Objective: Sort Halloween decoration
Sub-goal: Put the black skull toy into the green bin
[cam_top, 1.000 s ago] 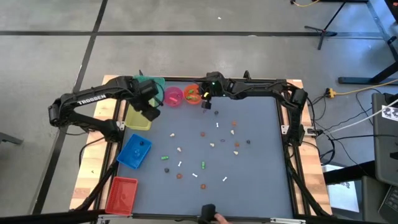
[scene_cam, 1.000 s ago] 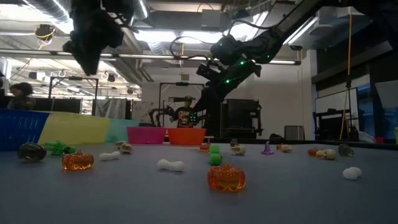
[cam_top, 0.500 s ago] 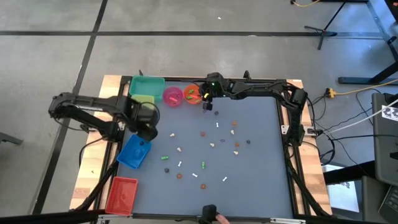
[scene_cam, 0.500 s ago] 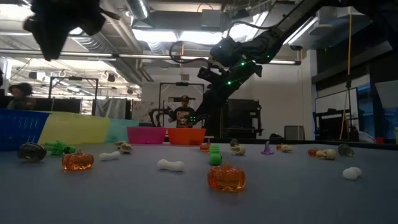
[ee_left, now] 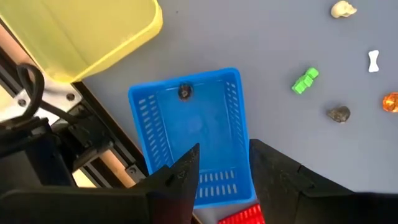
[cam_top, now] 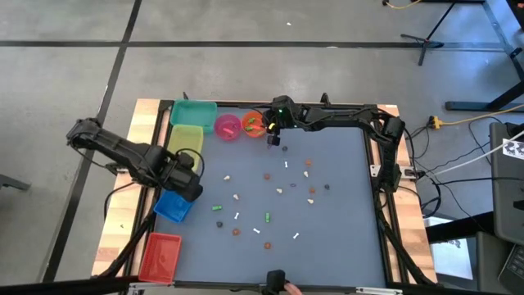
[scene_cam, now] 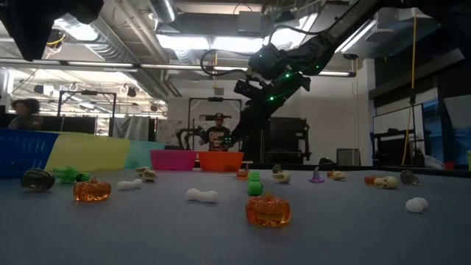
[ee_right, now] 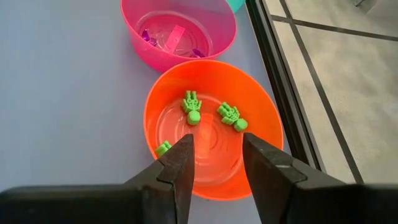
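Grey counter (cam_top: 344,229), six containers along its left and far edge; orange bowl (ee_right: 211,134) holds three green skeleton trinkets (ee_right: 192,107); pink bowl (ee_right: 178,28) holds purple pieces; blue bin (ee_left: 193,130) holds one dark trinket (ee_left: 184,92); remaining Halloween decoration (cam_top: 267,218) scattered mid-counter; right gripper (ee_right: 216,163) over orange bowl, fingers parted, empty; left gripper (ee_left: 222,168) over blue bin, parted, empty.

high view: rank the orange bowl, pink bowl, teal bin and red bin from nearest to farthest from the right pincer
1. orange bowl, directly beside the right pincer at the table's far edge.
2. pink bowl, next along to the left.
3. teal bin, far left corner.
4. red bin, near left corner, farthest.
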Controlling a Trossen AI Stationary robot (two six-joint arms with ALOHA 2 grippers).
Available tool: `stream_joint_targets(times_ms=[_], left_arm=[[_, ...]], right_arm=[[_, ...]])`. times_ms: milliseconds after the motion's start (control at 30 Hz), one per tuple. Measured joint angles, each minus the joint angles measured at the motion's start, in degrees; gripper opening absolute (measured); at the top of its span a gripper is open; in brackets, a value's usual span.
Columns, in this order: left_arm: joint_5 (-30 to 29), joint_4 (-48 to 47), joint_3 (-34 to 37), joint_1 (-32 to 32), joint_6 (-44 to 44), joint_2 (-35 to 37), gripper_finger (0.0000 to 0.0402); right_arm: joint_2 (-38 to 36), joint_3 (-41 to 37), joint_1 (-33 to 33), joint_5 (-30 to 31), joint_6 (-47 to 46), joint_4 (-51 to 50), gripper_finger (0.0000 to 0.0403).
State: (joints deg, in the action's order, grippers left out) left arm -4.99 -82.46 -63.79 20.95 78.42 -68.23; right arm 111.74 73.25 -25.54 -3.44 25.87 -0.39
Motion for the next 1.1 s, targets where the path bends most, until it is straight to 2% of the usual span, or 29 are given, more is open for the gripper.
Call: stream_joint_targets(times_ms=[200,367,800,1100], left_arm=[[-0.02,0.69,1.12,2.06,4.67,-0.02,0.0152],[-0.02,3.25,6.7,2.86,8.11,-0.02,0.0173],[-0.28,24.94,25.3,2.82,8.52,-0.07,0.0174],[-1.3,27.67,30.76,2.82,10.63,-0.07,0.0172]], right_arm=[[-0.02,0.0,0.0,0.0,0.0,-0.23,0.0135],[-0.02,0.0,0.0,0.0,0.0,-0.23,0.0135],[-0.04,0.0,0.0,0.0,0.0,-0.19,0.0135],[-0.04,0.0,0.0,0.0,0.0,-0.19,0.0135]])
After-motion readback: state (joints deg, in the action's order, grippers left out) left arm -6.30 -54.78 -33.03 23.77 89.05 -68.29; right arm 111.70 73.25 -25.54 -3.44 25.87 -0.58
